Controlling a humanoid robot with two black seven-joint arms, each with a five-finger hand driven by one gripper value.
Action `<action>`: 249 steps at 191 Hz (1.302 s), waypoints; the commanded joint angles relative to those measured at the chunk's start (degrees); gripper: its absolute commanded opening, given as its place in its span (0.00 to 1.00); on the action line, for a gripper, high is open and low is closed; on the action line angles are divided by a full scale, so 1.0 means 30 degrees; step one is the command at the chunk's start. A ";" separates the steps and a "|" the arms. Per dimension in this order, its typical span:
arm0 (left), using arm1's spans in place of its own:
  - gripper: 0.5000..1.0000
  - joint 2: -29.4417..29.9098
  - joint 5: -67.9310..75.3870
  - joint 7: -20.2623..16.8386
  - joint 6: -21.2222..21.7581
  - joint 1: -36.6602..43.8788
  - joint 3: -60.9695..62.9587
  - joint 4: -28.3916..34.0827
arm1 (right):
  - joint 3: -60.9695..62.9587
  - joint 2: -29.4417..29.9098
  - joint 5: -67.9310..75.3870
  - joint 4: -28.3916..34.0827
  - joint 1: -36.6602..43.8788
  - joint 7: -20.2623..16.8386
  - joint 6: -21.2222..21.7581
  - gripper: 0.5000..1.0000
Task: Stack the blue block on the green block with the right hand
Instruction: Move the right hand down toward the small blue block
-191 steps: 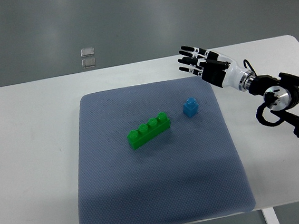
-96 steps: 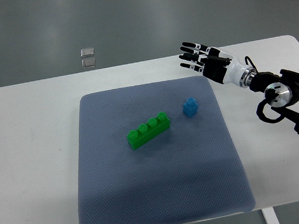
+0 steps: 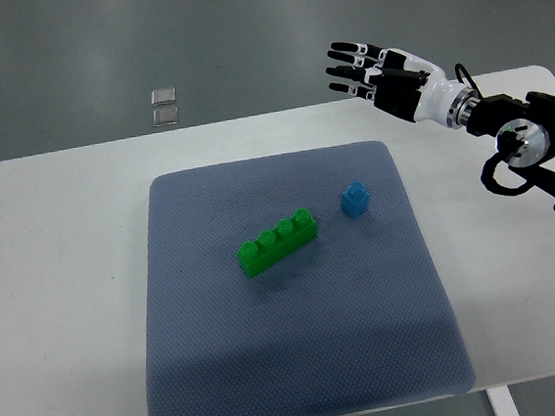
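The right robot hand (image 3: 374, 67) hovers past the bench's (image 3: 57, 268) far edge, fingers spread, holding nothing. On the grey mat (image 3: 300, 343), the blue block (image 3: 355, 198) sits just beside the green block (image 3: 277, 242), not touching.

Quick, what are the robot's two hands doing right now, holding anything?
Right hand: open, fingers spread, holding nothing.
Left hand: not in view.

Blue block (image 3: 355, 198), green block (image 3: 278, 241), dotted grey-blue mat (image 3: 302, 363), white table (image 3: 62, 317)
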 commanded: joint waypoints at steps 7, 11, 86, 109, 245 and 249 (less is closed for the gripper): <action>1.00 0.0000 -0.0003 0.0001 0.0001 -0.0001 0.0003 0.0025 | 0.0219 0.0019 -0.2665 -0.0017 0.0010 0.0165 -0.0161 0.85; 1.00 0.0000 -0.0003 0.0001 0.0001 -0.0001 0.0032 0.0025 | 0.0278 0.0019 -0.3075 -0.0017 0.0010 0.0165 -0.0190 0.85; 1.00 0.0000 -0.0003 0.0001 0.0001 -0.0001 0.0032 -0.0005 | 0.0366 -0.1094 -0.9110 0.0100 0.0069 0.1747 -0.0044 0.85; 1.00 0.0000 -0.0003 0.0001 0.0001 -0.0001 0.0032 -0.0005 | 0.0249 -0.1680 -1.0985 0.0891 0.0098 0.2655 -0.0073 0.85; 1.00 0.0000 -0.0003 0.0001 0.0001 -0.0001 0.0032 -0.0005 | -0.0572 -0.1768 -2.7245 0.1067 0.0040 0.4677 -0.0161 0.85; 1.00 0.0000 -0.0003 0.0001 0.0001 -0.0001 0.0032 -0.0005 | -0.0572 -0.1709 -2.7684 0.1096 0.0040 0.4648 -0.0219 0.85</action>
